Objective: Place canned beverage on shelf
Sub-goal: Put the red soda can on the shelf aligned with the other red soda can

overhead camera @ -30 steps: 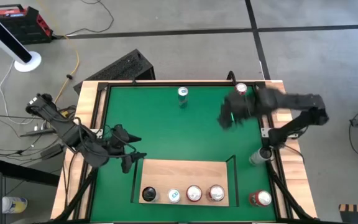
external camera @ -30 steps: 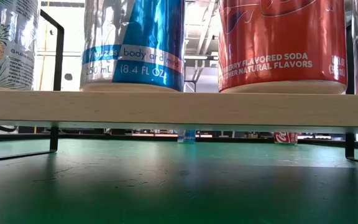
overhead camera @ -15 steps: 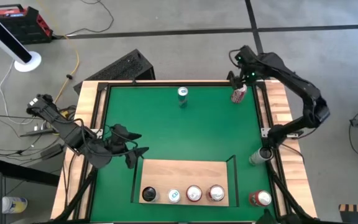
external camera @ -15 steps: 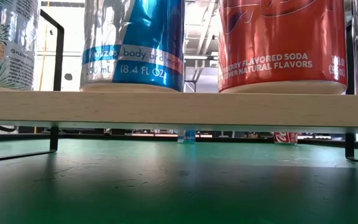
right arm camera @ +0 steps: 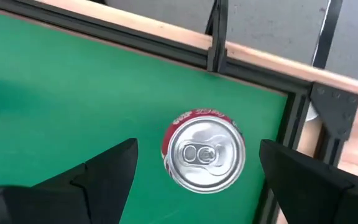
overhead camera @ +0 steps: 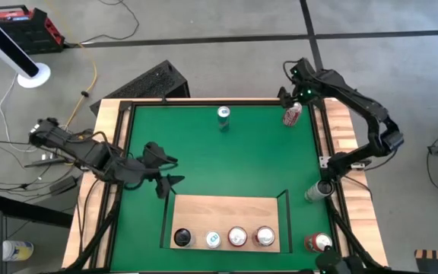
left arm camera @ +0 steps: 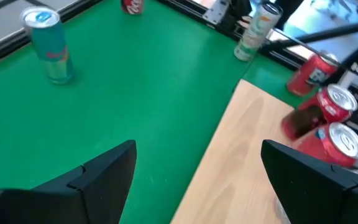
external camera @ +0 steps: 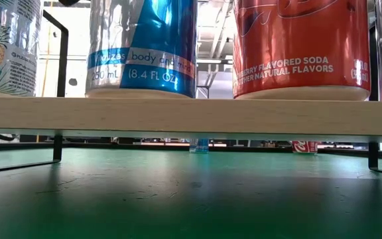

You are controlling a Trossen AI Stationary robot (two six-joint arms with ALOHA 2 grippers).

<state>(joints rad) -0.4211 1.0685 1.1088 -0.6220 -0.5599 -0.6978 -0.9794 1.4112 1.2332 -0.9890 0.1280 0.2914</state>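
Observation:
The shelf (overhead camera: 226, 213), a pale-wood board with thin black rails, lies at the near middle of the green mat, with several cans (overhead camera: 237, 237) standing in a row along its near edge. A red can (overhead camera: 292, 114) stands upright at the mat's far right corner. My right gripper (overhead camera: 293, 97) hangs above it, open; in the right wrist view its fingers stand on either side of the can's silver top (right arm camera: 204, 155) without touching it. A teal can (overhead camera: 223, 116) stands at the far middle. My left gripper (overhead camera: 166, 172) is open and empty, over the mat left of the shelf's far left corner.
A silver can (overhead camera: 314, 192) and a red can (overhead camera: 318, 243) stand by the right rail. Black rails and wooden slats (overhead camera: 112, 137) border the mat. The low view looks under the shelf board (external camera: 191, 116), with cans (external camera: 300, 46) standing on it.
My right gripper has swung from over the mat's right part toward the far right corner and now hangs above the red can. My left gripper has moved a little toward the far edge. No can has moved.

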